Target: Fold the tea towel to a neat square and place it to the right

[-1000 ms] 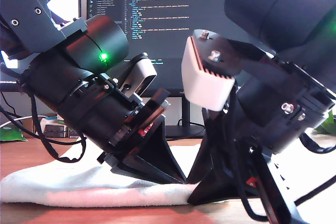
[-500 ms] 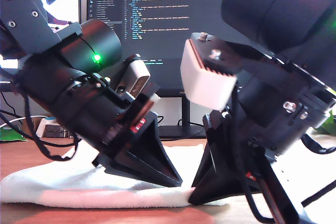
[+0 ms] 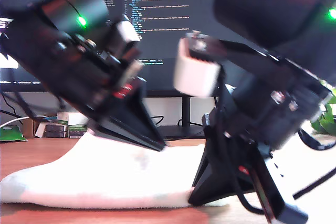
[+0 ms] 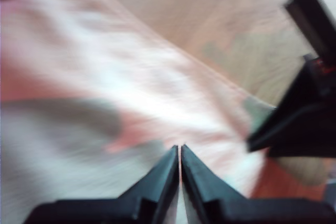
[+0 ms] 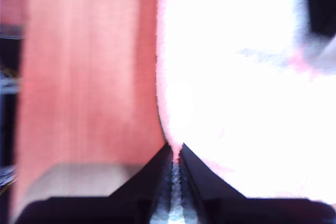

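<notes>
Lifting: the step in hand looks to be raising one edge of the tea towel (image 3: 105,177) to carry it over for a fold.
First pincer: the first pincer (image 3: 157,145) is pressed together on a pinch of towel, high at the exterior view's left, with the cloth tented up beneath it.
Second pincer: the second pincer (image 3: 197,195) is pressed together on the towel's edge, low at the desk (image 3: 31,153).
Towel: it lies on the desk in front of the monitor (image 3: 157,24), with one side peaked and the rest flat.
Doing it well: judging by the blur, the raised arm should go slower so the terry doesn't slip. Both pinches should rise level and keep the hem taut between them.
Risk: uneven height would skew the fold, and the two arms are close together.
</notes>
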